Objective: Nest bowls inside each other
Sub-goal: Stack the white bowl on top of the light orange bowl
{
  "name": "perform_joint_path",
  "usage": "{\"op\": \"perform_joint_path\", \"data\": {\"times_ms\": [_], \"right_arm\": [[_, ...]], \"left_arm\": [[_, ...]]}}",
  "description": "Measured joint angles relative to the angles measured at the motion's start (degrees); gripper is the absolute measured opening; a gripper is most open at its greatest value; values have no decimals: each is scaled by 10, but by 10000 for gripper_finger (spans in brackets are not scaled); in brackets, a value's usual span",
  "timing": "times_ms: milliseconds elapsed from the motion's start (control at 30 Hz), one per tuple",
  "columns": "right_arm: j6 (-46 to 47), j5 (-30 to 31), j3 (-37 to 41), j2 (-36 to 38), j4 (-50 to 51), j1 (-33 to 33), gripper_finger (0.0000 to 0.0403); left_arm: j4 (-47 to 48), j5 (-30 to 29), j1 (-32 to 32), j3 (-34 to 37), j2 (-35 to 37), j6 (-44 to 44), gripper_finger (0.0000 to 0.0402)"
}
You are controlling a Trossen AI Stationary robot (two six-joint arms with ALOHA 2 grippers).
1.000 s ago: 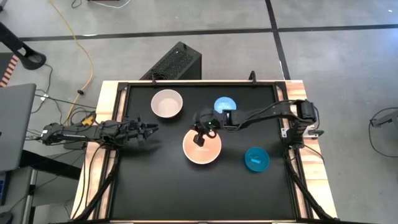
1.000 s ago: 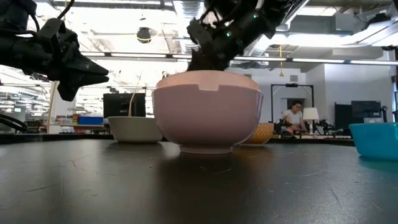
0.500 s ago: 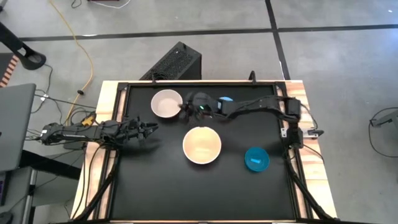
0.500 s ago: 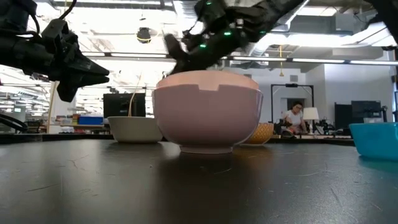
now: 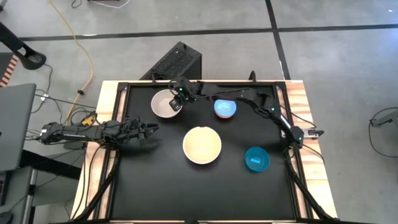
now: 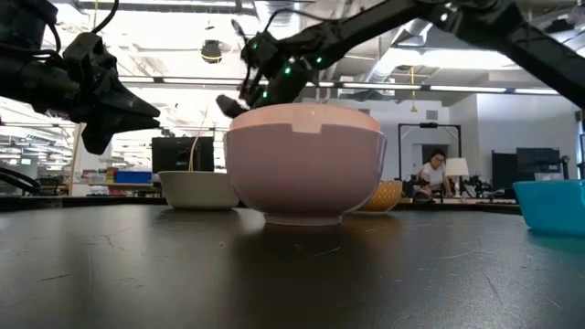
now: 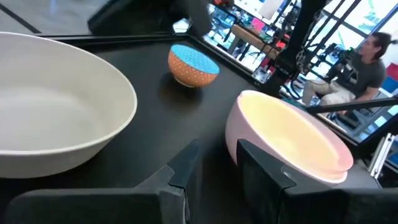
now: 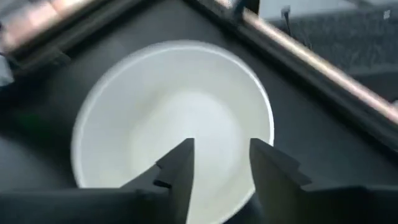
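Note:
A white bowl (image 5: 163, 103) stands on its base at the far left of the black table. My right gripper (image 5: 176, 104) hangs open above the bowl's right side and touches nothing; its fingers (image 8: 180, 167) frame the bowl's inside (image 8: 168, 106). A pink bowl (image 5: 202, 145) with a paler bowl nested in it stands mid-table. A light blue bowl (image 5: 224, 107) sits behind it and a bright cyan bowl (image 5: 256, 158) at the right. My left gripper (image 5: 149, 129) waits open, level, left of the pink bowl (image 7: 286, 137).
A raised dark frame (image 5: 199, 83) rims the table, and a black box (image 5: 177, 61) stands just past the far edge. The nearest part of the table (image 5: 199, 193) holds no objects. A person (image 6: 428, 172) sits in the room behind.
My right gripper has left the pink bowl at mid-table and swung toward the far left, ending over the white bowl, with its arm now stretched across the light blue bowl. No bowl has moved.

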State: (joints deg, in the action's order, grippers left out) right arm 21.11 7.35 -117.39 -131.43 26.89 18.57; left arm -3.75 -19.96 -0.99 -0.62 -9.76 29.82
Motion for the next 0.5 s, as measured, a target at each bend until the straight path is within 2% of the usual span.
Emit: {"op": "perform_joint_path", "data": {"times_ms": [200, 500], "right_arm": [[13, -4, -21, -40, 28, 9, 214], [8, -5, -21, -44, 26, 11, 213]], "left_arm": [[1, 1, 0, 0, 0, 0, 88], [1, 1, 0, 0, 0, -13, 88]]}}
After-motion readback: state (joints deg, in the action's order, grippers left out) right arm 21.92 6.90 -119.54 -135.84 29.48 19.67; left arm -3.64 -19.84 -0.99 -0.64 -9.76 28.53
